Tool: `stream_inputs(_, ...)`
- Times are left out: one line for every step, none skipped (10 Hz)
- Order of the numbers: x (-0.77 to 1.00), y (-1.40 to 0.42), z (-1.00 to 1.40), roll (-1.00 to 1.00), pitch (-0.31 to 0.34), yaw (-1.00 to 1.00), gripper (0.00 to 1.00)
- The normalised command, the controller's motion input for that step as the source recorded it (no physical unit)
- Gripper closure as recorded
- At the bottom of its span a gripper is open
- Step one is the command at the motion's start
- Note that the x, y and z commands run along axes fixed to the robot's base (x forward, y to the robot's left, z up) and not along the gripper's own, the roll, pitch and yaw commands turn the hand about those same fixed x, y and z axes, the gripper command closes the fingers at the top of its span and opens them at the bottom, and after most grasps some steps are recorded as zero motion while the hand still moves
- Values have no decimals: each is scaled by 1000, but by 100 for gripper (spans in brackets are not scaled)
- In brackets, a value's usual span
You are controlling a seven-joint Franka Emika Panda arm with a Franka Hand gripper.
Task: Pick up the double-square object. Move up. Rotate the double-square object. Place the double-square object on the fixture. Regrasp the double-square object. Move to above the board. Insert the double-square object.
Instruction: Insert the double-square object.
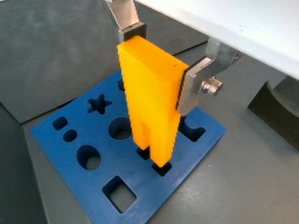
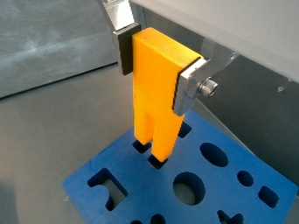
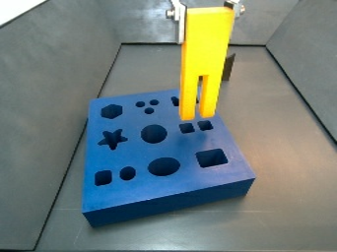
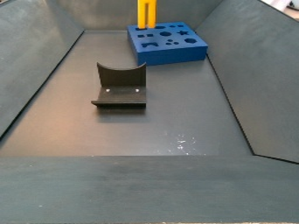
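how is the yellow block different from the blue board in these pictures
The yellow block is a tall narrow piece standing upright; the blue board is a broad thick slab lying flat on the floor.
The block is clamped in the gripper; nothing holds the board.
The block has one lengthwise slot forming two prongs; the board has many shaped holes.
The prongs hover just above two holes in the board.

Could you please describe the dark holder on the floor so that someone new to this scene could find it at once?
Start from the blue board at the far end of the grey bin, where the gripper holds the yellow block upright. Come toward the camera to the fixture, alone on the floor. It is the only dark piece, with a curved notch on top.
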Motion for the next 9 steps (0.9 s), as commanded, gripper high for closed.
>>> stream_inputs(14, 0, -211, 0, 0, 14, 100)
stream_inputs(0, 0, -231, 0, 0, 11, 100)
stream_inputs(14, 0, -234, 0, 0, 11, 100)
stream_inputs(23, 0, -214, 0, 0, 9, 100)
stream_inputs(43, 0, -200, 0, 0, 3, 100)
stream_inputs(140, 0, -177, 0, 0, 0, 100)
stream_inputs(209, 0, -151, 0, 0, 0, 100)
stream_inputs(226, 0, -129, 0, 0, 0, 100)
stream_inputs(114, 0, -94, 0, 0, 0, 100)
